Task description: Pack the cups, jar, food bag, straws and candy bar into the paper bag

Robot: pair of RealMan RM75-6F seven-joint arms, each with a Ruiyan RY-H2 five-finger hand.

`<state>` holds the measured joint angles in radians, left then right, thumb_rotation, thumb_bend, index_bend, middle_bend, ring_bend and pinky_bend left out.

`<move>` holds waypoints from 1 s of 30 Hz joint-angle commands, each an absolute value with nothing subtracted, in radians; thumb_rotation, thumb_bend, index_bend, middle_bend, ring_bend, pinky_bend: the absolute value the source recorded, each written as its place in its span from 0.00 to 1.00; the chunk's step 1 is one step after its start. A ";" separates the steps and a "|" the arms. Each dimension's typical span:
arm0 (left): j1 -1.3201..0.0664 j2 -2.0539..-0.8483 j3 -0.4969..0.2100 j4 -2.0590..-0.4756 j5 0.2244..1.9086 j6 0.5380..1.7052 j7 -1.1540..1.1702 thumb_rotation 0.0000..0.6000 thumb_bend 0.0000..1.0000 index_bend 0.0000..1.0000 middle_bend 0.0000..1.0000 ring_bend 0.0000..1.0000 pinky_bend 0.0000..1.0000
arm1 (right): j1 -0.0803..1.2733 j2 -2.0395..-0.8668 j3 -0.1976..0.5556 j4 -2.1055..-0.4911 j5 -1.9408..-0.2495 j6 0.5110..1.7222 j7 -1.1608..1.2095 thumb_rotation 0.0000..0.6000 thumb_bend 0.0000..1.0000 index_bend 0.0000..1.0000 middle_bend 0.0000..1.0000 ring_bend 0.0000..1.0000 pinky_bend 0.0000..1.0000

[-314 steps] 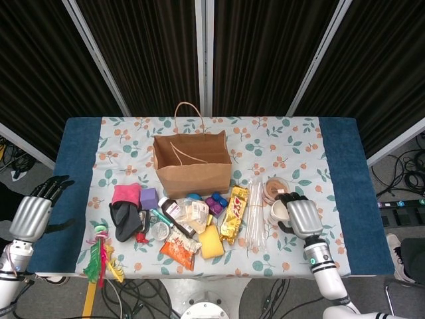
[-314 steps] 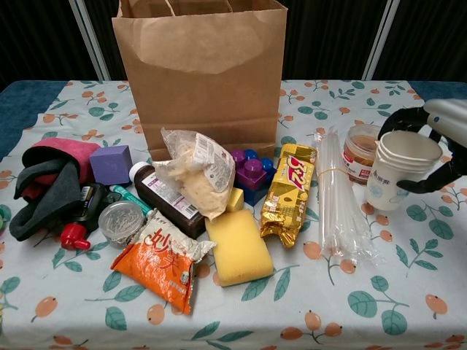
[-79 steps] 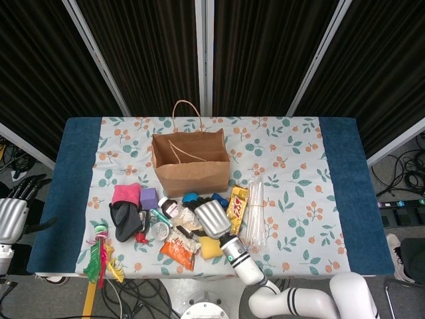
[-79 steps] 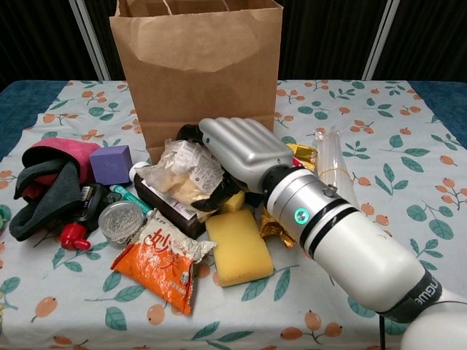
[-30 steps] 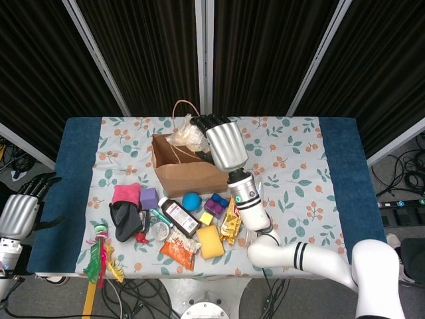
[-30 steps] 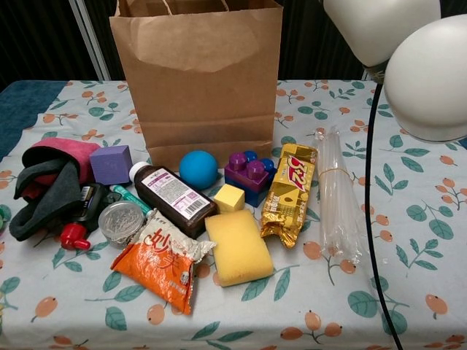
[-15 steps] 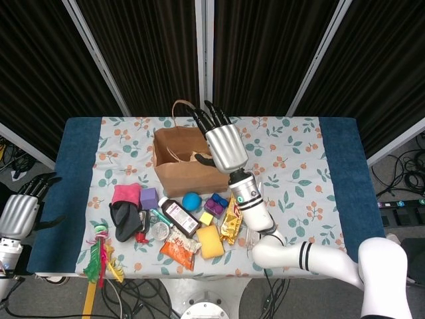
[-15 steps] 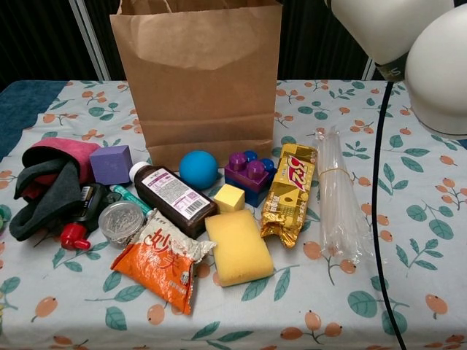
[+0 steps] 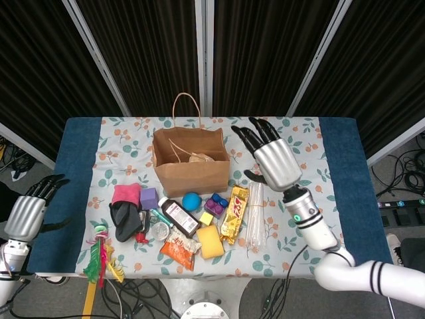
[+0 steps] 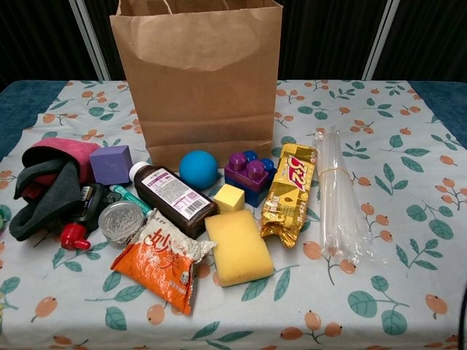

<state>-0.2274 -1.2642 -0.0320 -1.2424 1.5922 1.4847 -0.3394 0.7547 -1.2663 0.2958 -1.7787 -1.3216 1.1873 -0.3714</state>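
Note:
The brown paper bag (image 9: 191,174) (image 10: 201,80) stands upright and open at the table's middle back. A pale food bag (image 9: 197,158) lies inside it. The gold candy bar (image 9: 234,212) (image 10: 288,191) lies flat in front of the bag's right corner. Just right of it lies the bundle of clear straws (image 9: 255,214) (image 10: 338,197). My right hand (image 9: 273,161) hovers empty to the right of the bag, above the straws, fingers spread. At the table's left edge my left hand (image 9: 28,214) holds nothing. Neither view shows cups or the red-labelled jar on the table.
In front of the bag lie a brown bottle (image 10: 174,198), a blue ball (image 10: 198,169), purple blocks (image 10: 249,173), a yellow sponge (image 10: 238,248) and an orange snack packet (image 10: 162,260). Pink and black cloths (image 10: 45,182) and a purple cube (image 10: 111,163) sit at the left.
My right hand let the food bag go over the paper bag, then swung right, empty. The cups and red-labelled jar seen on the table 10.5 s ago are gone from it.

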 commanded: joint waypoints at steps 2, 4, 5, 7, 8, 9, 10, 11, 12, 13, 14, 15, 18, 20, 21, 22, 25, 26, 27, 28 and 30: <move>-0.231 -1.267 -0.028 -1.253 1.597 1.481 -0.327 1.00 0.13 0.23 0.24 0.16 0.25 | 0.679 -1.049 0.114 -1.848 -1.374 0.973 -0.288 1.00 0.00 0.08 0.19 0.02 0.10; -0.230 -1.266 -0.027 -1.257 1.599 1.481 -0.320 1.00 0.13 0.23 0.24 0.16 0.25 | 0.692 -1.035 0.093 -1.832 -1.338 0.906 -0.303 1.00 0.00 0.05 0.18 0.01 0.08; -0.231 -1.265 -0.027 -1.259 1.598 1.482 -0.318 1.00 0.13 0.23 0.24 0.15 0.25 | 0.699 -1.035 0.087 -1.824 -1.325 0.882 -0.310 1.00 0.00 0.03 0.17 0.00 0.07; -0.229 -1.262 -0.028 -1.261 1.595 1.481 -0.314 1.00 0.13 0.23 0.24 0.15 0.25 | 0.715 -1.043 0.077 -1.799 -1.304 0.840 -0.331 1.00 0.02 0.01 0.15 0.00 0.05; -0.228 -1.261 -0.028 -1.262 1.593 1.481 -0.313 1.00 0.13 0.23 0.24 0.16 0.25 | 0.722 -1.049 0.074 -1.786 -1.294 0.826 -0.342 1.00 0.03 0.00 0.15 0.00 0.04; -0.227 -1.260 -0.029 -1.262 1.590 1.481 -0.313 1.00 0.13 0.23 0.24 0.15 0.25 | 0.731 -1.061 0.073 -1.768 -1.277 0.809 -0.358 1.00 0.05 0.00 0.14 0.00 0.03; -0.226 -1.259 -0.029 -1.262 1.588 1.480 -0.312 1.00 0.13 0.23 0.24 0.15 0.25 | 0.738 -1.072 0.073 -1.754 -1.260 0.797 -0.368 1.00 0.06 0.00 0.14 0.00 0.02; -0.226 -1.259 -0.029 -1.261 1.586 1.478 -0.312 1.00 0.13 0.23 0.24 0.16 0.25 | 0.748 -1.090 0.074 -1.735 -1.231 0.781 -0.377 1.00 0.06 0.00 0.14 0.00 0.01; -0.225 -1.259 -0.029 -1.260 1.584 1.477 -0.312 1.00 0.13 0.23 0.24 0.16 0.25 | 0.756 -1.104 0.076 -1.719 -1.208 0.767 -0.383 1.00 0.06 0.00 0.13 0.00 0.01; -0.225 -1.259 -0.029 -1.259 1.583 1.476 -0.313 1.00 0.13 0.23 0.24 0.16 0.25 | 0.765 -1.119 0.076 -1.703 -1.185 0.752 -0.390 1.00 0.06 0.00 0.13 0.00 0.00; -0.225 -1.260 -0.029 -1.258 1.582 1.476 -0.313 1.00 0.13 0.23 0.24 0.16 0.25 | 0.774 -1.135 0.077 -1.688 -1.165 0.738 -0.396 1.00 0.06 0.00 0.12 0.00 0.00; -0.224 -1.260 -0.028 -1.256 1.582 1.475 -0.313 1.00 0.13 0.23 0.24 0.16 0.25 | 0.787 -1.156 0.078 -1.668 -1.145 0.725 -0.405 1.00 0.06 0.00 0.12 0.00 0.00; -0.227 -1.260 -0.030 -1.250 1.578 1.470 -0.313 1.00 0.13 0.23 0.24 0.15 0.25 | 0.815 -1.209 0.081 -1.625 -1.113 0.704 -0.423 1.00 0.07 0.00 0.10 0.00 0.00; -0.229 -1.260 -0.033 -1.245 1.575 1.467 -0.315 1.00 0.13 0.23 0.24 0.15 0.25 | 0.832 -1.237 0.085 -1.604 -1.103 0.690 -0.424 1.00 0.08 0.00 0.10 0.00 0.00; -0.230 -1.261 -0.035 -1.242 1.573 1.465 -0.315 1.00 0.13 0.23 0.24 0.16 0.25 | 0.844 -1.255 0.088 -1.590 -1.098 0.680 -0.424 1.00 0.08 0.00 0.10 0.00 0.00; -0.231 -1.262 -0.036 -1.240 1.571 1.463 -0.317 1.00 0.13 0.23 0.24 0.16 0.25 | 0.853 -1.268 0.089 -1.578 -1.095 0.671 -0.423 1.00 0.09 0.00 0.09 0.00 0.00; -0.233 -1.267 -0.038 -1.231 1.566 1.457 -0.320 1.00 0.13 0.23 0.24 0.16 0.25 | 0.882 -1.311 0.089 -1.535 -1.085 0.646 -0.428 1.00 0.09 0.00 0.09 0.00 0.00; -0.233 -1.269 -0.038 -1.228 1.565 1.456 -0.321 1.00 0.13 0.23 0.24 0.16 0.25 | 0.890 -1.324 0.089 -1.521 -1.080 0.639 -0.429 1.00 0.09 0.00 0.09 0.00 0.00; -0.233 -1.271 -0.037 -1.224 1.564 1.454 -0.323 1.00 0.13 0.23 0.24 0.16 0.25 | 0.899 -1.340 0.088 -1.504 -1.073 0.628 -0.428 1.00 0.09 0.00 0.09 0.00 0.00; -0.233 -1.272 -0.037 -1.221 1.562 1.452 -0.324 1.00 0.13 0.23 0.24 0.16 0.25 | 0.906 -1.351 0.086 -1.491 -1.065 0.619 -0.426 1.00 0.09 0.00 0.09 0.00 0.00; -0.233 -1.274 -0.037 -1.214 1.559 1.448 -0.328 1.00 0.13 0.23 0.24 0.15 0.25 | 0.923 -1.369 0.081 -1.468 -1.040 0.590 -0.421 1.00 0.09 0.00 0.09 0.00 0.00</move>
